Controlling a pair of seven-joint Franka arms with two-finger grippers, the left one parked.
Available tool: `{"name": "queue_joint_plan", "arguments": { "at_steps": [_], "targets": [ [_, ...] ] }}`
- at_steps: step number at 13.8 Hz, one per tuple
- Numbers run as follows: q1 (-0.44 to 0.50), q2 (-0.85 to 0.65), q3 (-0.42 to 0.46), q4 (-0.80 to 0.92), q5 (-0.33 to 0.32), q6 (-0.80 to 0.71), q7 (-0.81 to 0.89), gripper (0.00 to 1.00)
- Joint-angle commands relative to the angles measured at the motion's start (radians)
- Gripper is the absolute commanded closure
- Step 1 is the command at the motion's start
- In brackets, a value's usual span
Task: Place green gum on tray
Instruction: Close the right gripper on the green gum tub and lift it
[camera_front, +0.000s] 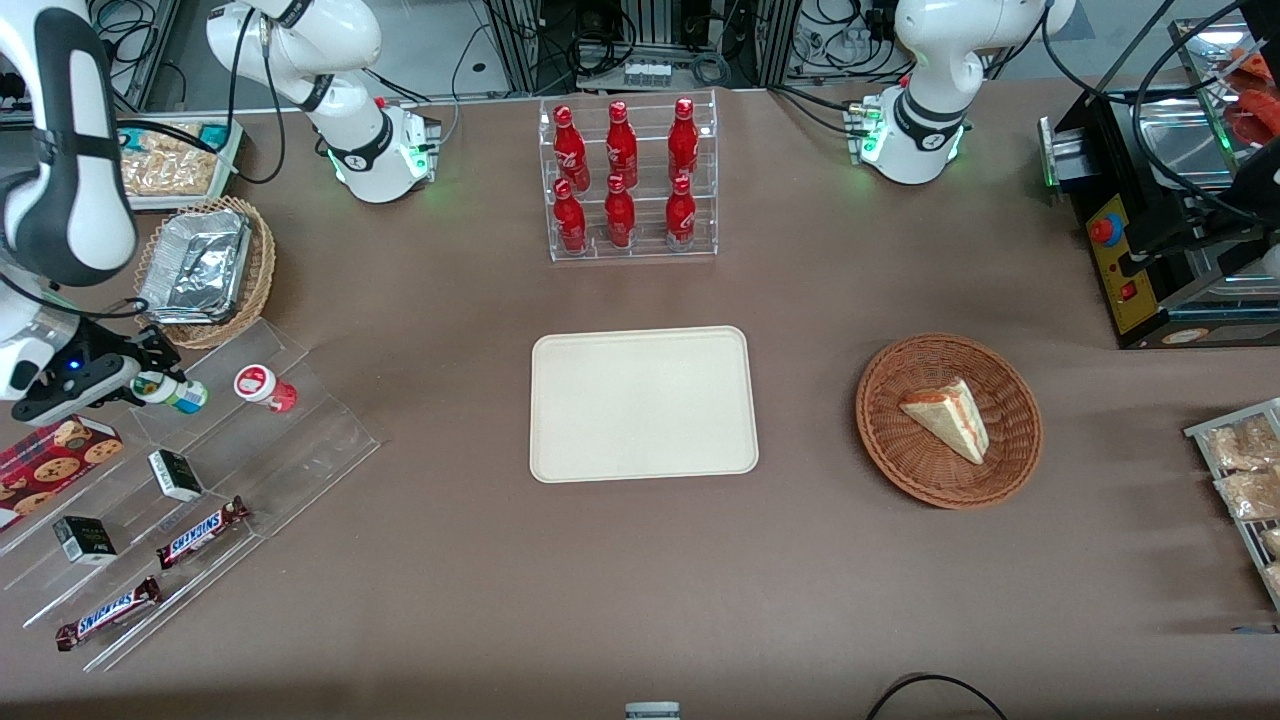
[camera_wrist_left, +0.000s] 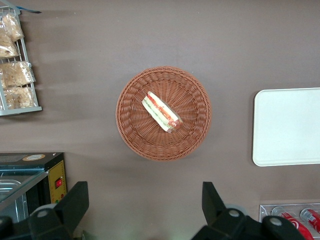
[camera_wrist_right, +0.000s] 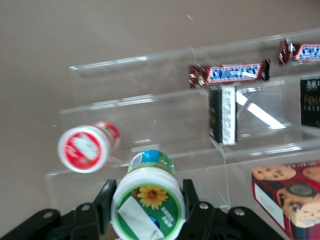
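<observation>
Between claw (camera_wrist_right: 146, 210) fingers, sunflower-labelled green gum (camera_wrist_right: 148, 209); Snickers bar (camera_wrist_right: 229, 74) nearby.

green gum (camera_wrist_right: 148, 209) tilted in gripper (camera_wrist_right: 145, 212), tray (camera_front: 642, 404) bare

Six red bottles (camera_front: 622, 178), two Snickers bars (camera_front: 201, 532), two wicker baskets (camera_front: 948, 420), one tray (camera_front: 643, 403).

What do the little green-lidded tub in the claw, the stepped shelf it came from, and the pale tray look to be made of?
The green gum, held between the fingers of the gripper, looks like glossy plastic: smooth white lid rim, printed label. The stepped shelf seems to be clear acrylic; the table shows through and its edges glint. The tray appears to be matte cream plastic or melamine, with no glare; which one is unclear.
</observation>
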Motion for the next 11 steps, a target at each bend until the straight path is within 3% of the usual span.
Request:
{"name": "queue_joint_plan", "arguments": {
  "at_steps": [1, 5, 11],
  "targets": [
    [0.057, -0.001, 0.000, 0.162, 0.028, -0.180, 0.068, 1.00],
    [0.222, 0.007, 0.011, 0.315, 0.029, -0.356, 0.324, 1.00],
    [0.535, 0.030, 0.009, 0.358, 0.027, -0.361, 0.801, 1.00]
  ]
}}
